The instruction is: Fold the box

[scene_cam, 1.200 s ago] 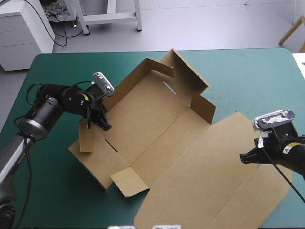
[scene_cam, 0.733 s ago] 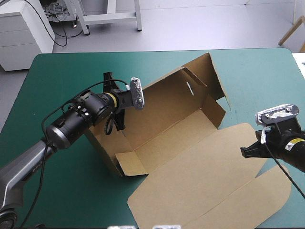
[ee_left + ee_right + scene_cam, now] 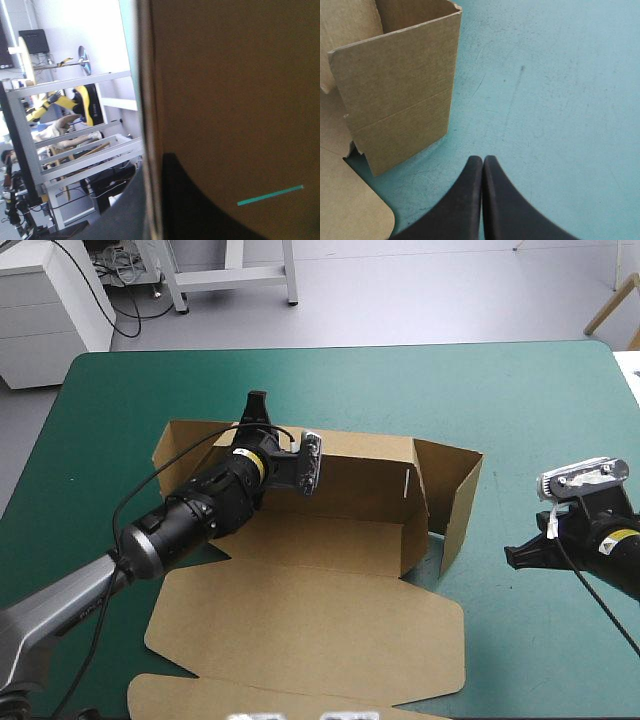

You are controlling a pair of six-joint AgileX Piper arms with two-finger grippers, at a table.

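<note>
**High view with both wrist views.** The brown box (image 3: 330, 540) lies left of the middle of the teal-green table cover (image 3: 520, 390), formed as an open tray. Nearest, at 6 o'clock of the tray, the lid (image 3: 300, 630) lies flat on the cover and reaches almost to the near table edge. Beyond the tray floor the far wall (image 3: 350, 455) stands upright. A narrow slot (image 3: 408, 483) shows near its 3 o'clock end, where an end flap (image 3: 460, 500) stands angled outward. The left gripper (image 3: 257, 408) sits at 11 o'clock of the tray, its black fingers all but closed over the far wall's top edge, the board pinched between them. At 3 o'clock, apart from the box, the right gripper (image 3: 482, 160) is over bare cover, fingers pressed together in one point and holding nothing. The end flap stands ahead of it at 10 o'clock.
</note>
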